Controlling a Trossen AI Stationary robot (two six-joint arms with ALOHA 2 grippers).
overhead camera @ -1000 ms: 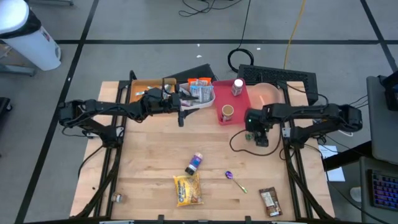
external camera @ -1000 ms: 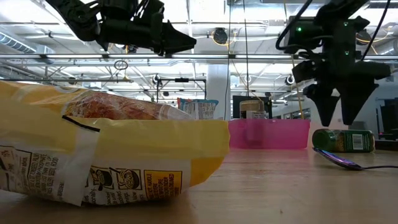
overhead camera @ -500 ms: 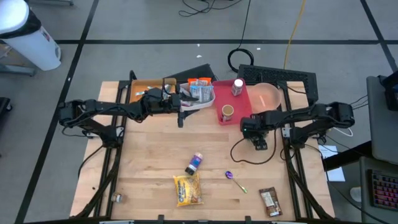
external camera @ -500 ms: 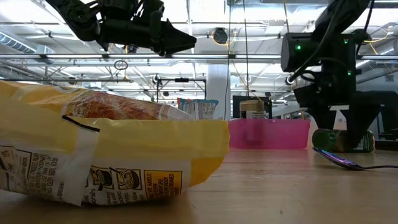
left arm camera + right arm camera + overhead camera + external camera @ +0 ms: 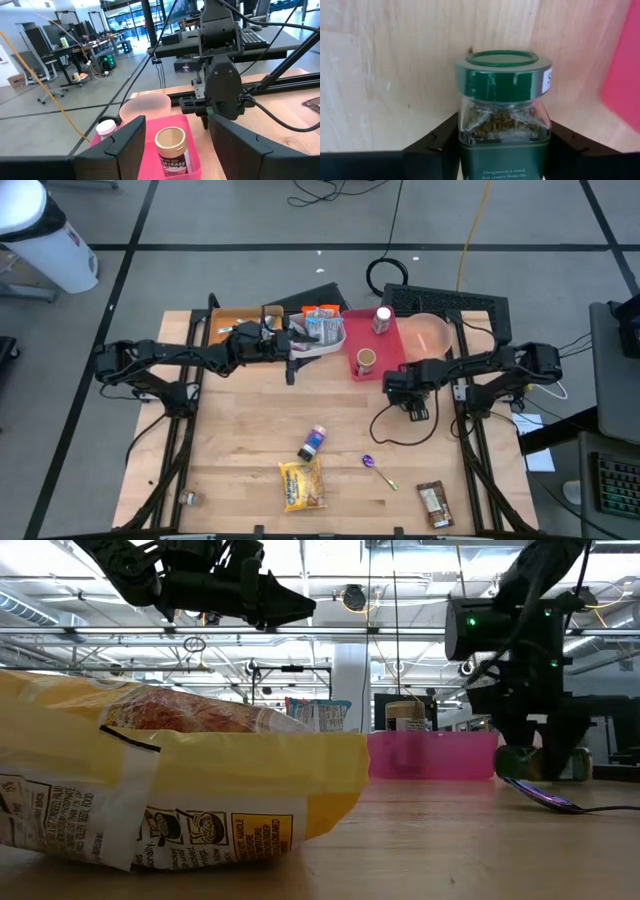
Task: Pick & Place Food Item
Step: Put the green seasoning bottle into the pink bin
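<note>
Oregano jar (image 5: 503,112) lies flat on the table (image 5: 240,440) right between the fingers of my right end effector (image 5: 413,402), lid pointing left; fingers pinching its sides.

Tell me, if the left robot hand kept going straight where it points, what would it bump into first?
Probably the open-topped canister standing in the pink bin, dead ahead between the left gripper's open fingers. The other arm sits farther behind it, though depth is hard to judge.
</note>
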